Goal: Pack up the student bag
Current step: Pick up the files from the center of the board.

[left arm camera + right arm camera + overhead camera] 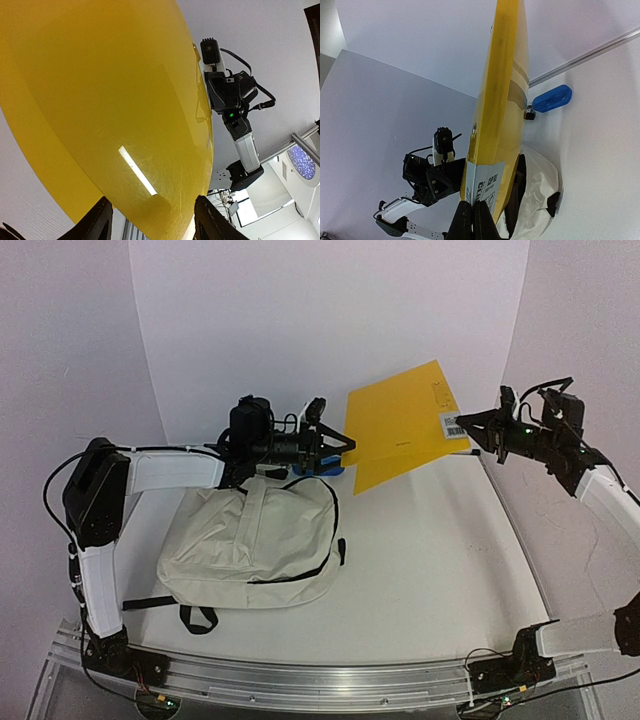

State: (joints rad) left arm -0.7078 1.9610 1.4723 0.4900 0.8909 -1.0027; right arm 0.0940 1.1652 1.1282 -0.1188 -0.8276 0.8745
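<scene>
While the left arm reaches in from the left side, the student bag [250, 540] lies flat on the table [430, 570], left of centre, just right of that arm's upright link. Black straps trail off its near-left corner and a carry loop sits at its far edge. The left gripper [340, 447] hangs over the bag's far-right corner, pointing right at the near-left corner of the yellow book [400, 425]. Its jaws are partly apart and not clamped. In the left wrist view both fingers [100, 220] stand either side of the book's lower edge, with the broad yellow face filling the frame above them. Can't tell if either finger touches the cover. A small blue oblong thing [328, 469] lies on the table just beyond the bag's far edge, under the left gripper. The book is off the table, tilted, far of centre, between the two grippers. A white barcode label [455, 426] is at its right corner. The right gripper [472, 428] comes in from the far right with its jaws closed tight on that labelled corner. The right wrist view shows the book edge-on, rising straight out of the pinched fingertips, with the bag and blue thing behind it. The right arm's base is at the near-right, on the metal rail [300, 677].
</scene>
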